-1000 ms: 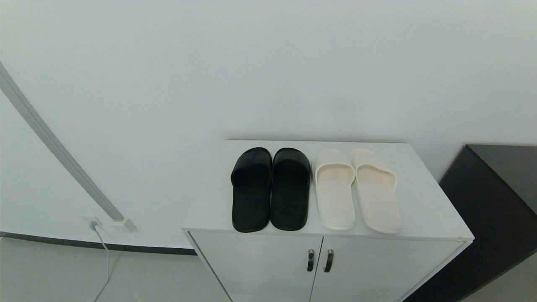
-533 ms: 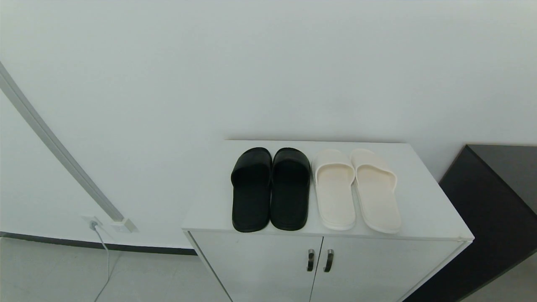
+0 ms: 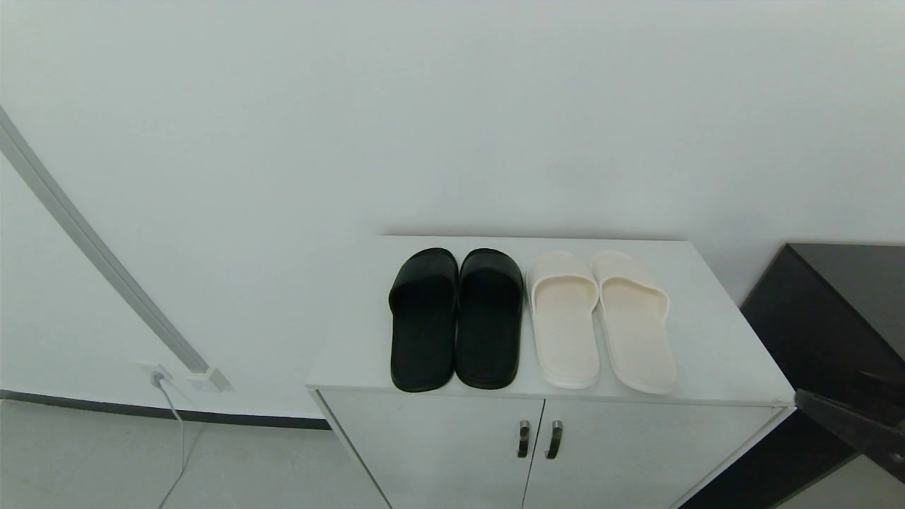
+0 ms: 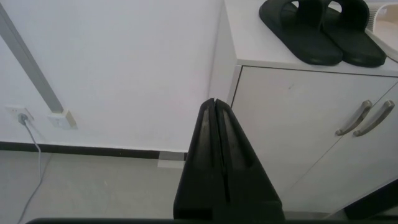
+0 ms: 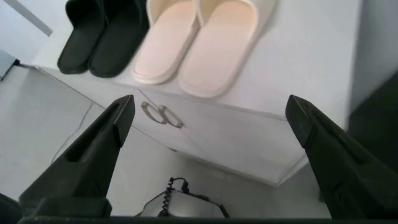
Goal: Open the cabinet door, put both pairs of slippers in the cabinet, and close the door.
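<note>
**A:** Black slippers [image 3: 456, 318] and the cream pair [image 3: 601, 322] sit side by side on the cabinet [image 3: 714, 353] top, heels at its front edge, doors closed. How will they handle?

**B:** Light and bendy, I'd guess, so pinch a pair's straps together. Door handles [image 3: 523, 438] come first though. Right gripper [image 5: 209, 104] is spread wide, left gripper [image 4: 215, 109] is clamped on nothing.

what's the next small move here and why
Probably bring the open right gripper down to the right door handle: the cabinet is shut, and the black slippers and white slippers sit on top of it.
</note>
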`<state>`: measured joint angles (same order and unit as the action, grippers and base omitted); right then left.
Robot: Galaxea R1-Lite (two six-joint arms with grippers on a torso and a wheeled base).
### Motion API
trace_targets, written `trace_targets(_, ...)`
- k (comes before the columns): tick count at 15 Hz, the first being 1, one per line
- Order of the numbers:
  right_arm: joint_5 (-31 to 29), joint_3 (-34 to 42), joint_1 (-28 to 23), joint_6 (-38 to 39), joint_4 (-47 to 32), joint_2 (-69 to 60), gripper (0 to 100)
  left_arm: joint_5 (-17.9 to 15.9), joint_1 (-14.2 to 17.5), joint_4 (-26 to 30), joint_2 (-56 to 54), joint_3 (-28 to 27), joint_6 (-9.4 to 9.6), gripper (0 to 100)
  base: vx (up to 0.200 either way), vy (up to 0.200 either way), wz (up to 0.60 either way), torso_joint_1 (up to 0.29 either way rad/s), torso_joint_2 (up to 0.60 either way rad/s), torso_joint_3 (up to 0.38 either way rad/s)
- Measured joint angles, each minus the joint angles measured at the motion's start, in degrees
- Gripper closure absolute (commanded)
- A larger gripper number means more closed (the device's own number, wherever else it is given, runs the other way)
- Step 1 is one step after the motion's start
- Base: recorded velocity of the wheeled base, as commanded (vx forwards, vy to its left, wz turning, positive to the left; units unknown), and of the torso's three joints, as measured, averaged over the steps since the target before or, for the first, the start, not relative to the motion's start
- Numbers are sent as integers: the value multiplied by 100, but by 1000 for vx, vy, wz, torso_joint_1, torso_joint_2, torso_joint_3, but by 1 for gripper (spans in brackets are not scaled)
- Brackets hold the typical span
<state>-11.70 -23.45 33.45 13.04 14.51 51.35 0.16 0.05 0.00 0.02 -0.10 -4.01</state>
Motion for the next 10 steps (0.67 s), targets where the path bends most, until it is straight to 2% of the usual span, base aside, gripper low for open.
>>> trace_targets(2, -751, -367, 863, 263, 141, 628, 0, -9, 5, 0, 0, 0, 57, 100, 0, 0, 0, 0, 0, 0)
trace_targets(4, -1230, -717, 1321, 400, 401, 1296, 0, -16, 2, 0, 0, 0, 56, 100, 0, 0, 0, 0, 0, 0)
trace_targets(7, -1731, -1113, 1608, 477, 1196, 2285, 0, -16, 2, 0, 0, 0, 49, 100, 0, 0, 0, 0, 0, 0)
trace_targets(10, -2338, -1480, 1669, 501, 1809, 3270, 0, -16, 2, 2, 0, 0, 45, 100, 0, 0, 0, 0, 0, 0)
